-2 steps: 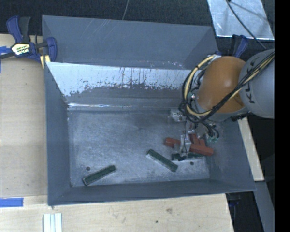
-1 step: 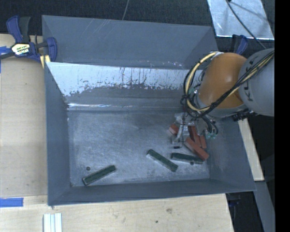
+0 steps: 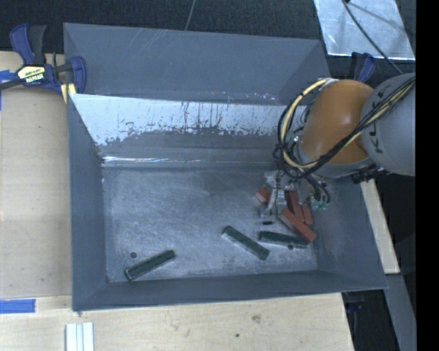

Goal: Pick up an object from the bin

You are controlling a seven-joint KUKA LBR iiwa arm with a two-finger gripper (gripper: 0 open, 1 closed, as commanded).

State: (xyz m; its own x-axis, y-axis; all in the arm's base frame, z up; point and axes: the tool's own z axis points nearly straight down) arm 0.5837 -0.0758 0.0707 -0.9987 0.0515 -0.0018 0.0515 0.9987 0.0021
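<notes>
Hangs low at the right of the grey bin (image 3: 88,218), gripper (image 3: 276,199) beneath the orange wrist cover (image 3: 336,123), down upon a small heap of reddish-brown flat pieces (image 3: 298,221). Cannot tell how wide it stands, nor whether it holds any. Just in front: slanting dark green bar (image 3: 245,242), short green bar (image 3: 282,238). Well apart, front left: lone green bar (image 3: 150,264).

A cluster of reddish-brown flat pieces (image 3: 300,224) lay overlapping on the floor of the bin (image 3: 88,218) toward its right side, beneath the tool (image 3: 276,199), slanting down to the right. A short dark green bar (image 3: 282,238) lay nearly level against the cluster's lower edge, and a second dark green bar (image 3: 245,242) lay tilted just beside it on the left. A third dark green bar (image 3: 150,264) lay flat, well apart, near the front left corner.
</notes>
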